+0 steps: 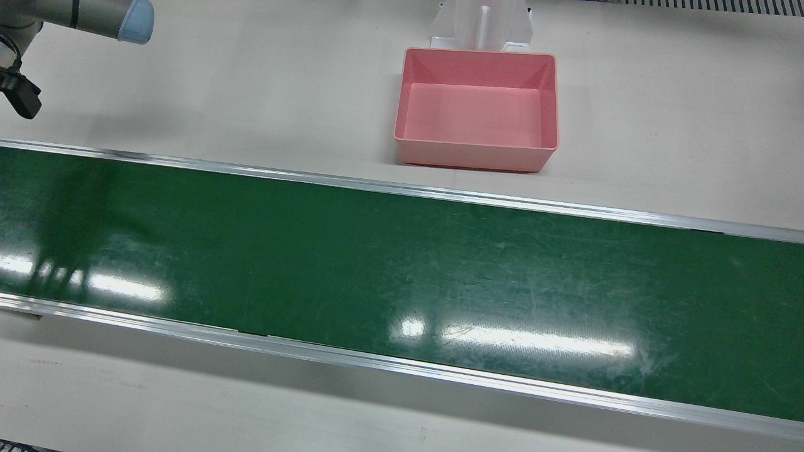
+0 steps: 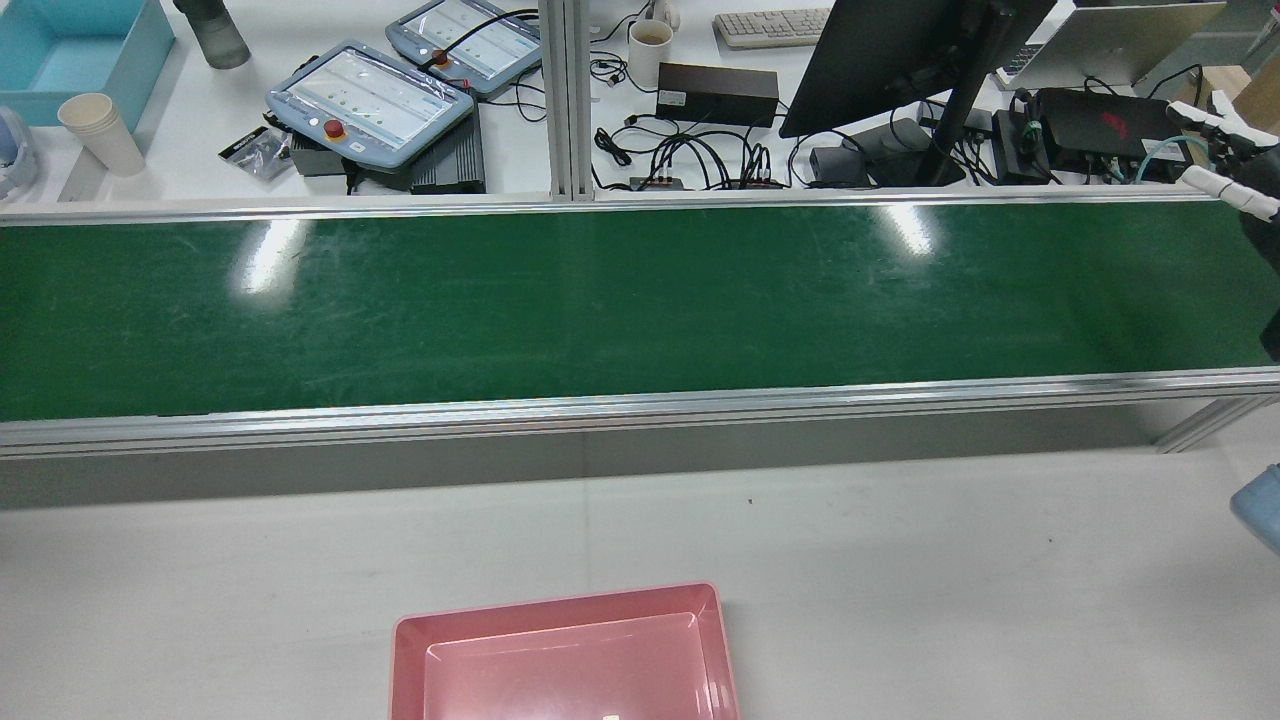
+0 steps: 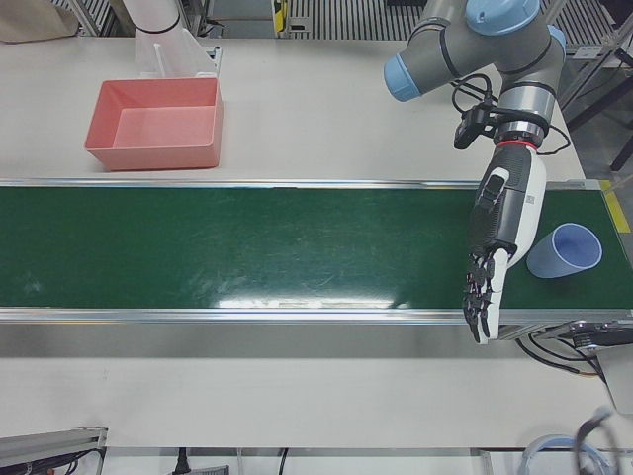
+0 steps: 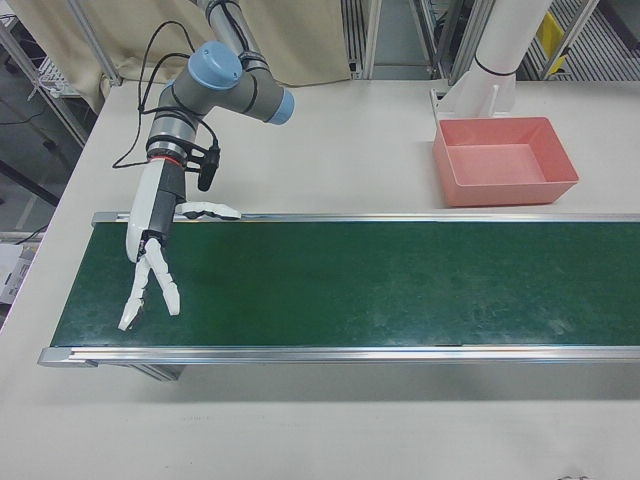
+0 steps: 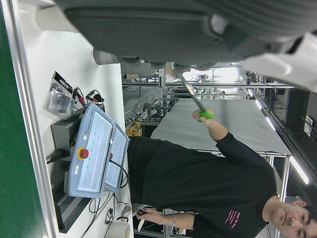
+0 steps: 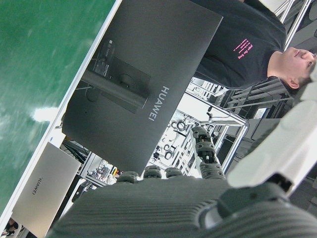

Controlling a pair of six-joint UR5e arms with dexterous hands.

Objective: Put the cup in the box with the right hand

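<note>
A light blue cup stands upright on the green belt, at the end by my left arm. It shows only in the left-front view. My left hand is open and empty, stretched flat over the belt just beside the cup, not touching it. My right hand is open and empty, fingers spread, over the belt's opposite end; its fingertips also show at the rear view's right edge. The pink box is empty on the white table, on the robot's side of the belt.
The box also shows in the left-front view, the right-front view and the rear view. Metal rails edge the belt. The operators' desk behind it holds teach pendants, paper cups, a monitor and cables.
</note>
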